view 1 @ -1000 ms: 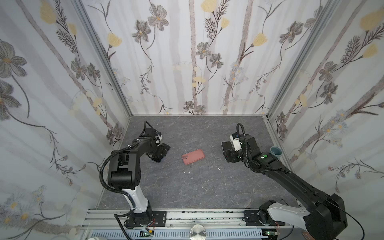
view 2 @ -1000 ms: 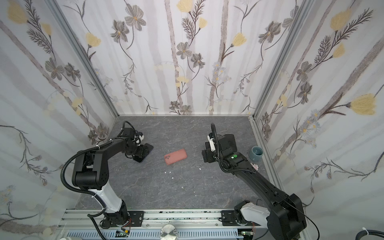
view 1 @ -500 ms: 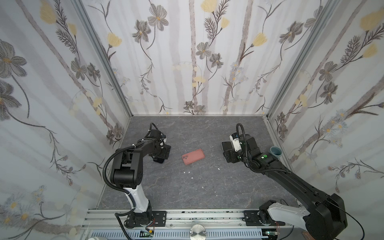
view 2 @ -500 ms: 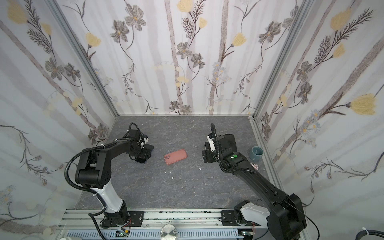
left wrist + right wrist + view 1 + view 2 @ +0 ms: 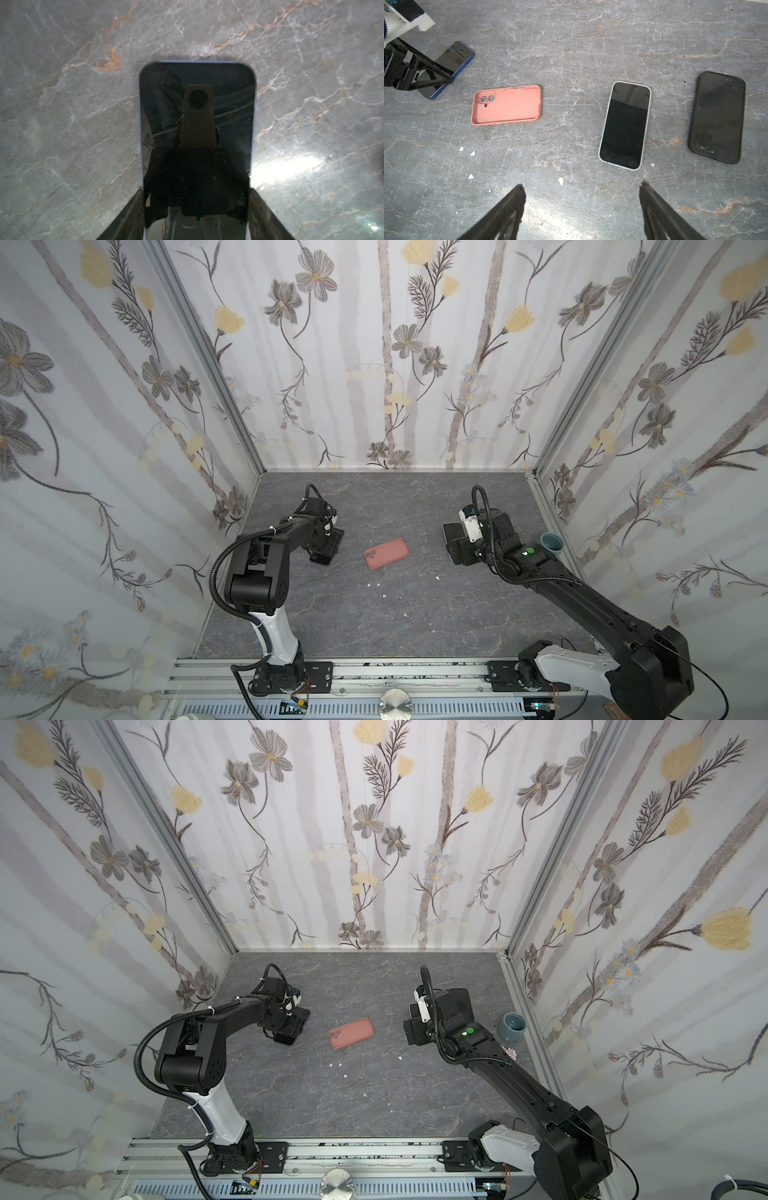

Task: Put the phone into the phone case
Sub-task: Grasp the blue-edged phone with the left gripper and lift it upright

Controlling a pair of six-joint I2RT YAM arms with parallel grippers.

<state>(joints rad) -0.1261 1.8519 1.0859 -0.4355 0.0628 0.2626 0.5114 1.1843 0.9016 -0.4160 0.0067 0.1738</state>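
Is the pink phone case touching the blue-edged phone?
Apart. The right wrist view shows bare grey tabletop between the pink phone case and the blue-edged phone.

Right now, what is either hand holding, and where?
Left hand brackets the blue-edged black-screened phone across its long edges near one end; a firm grip cannot be told. Right hand holds nothing.
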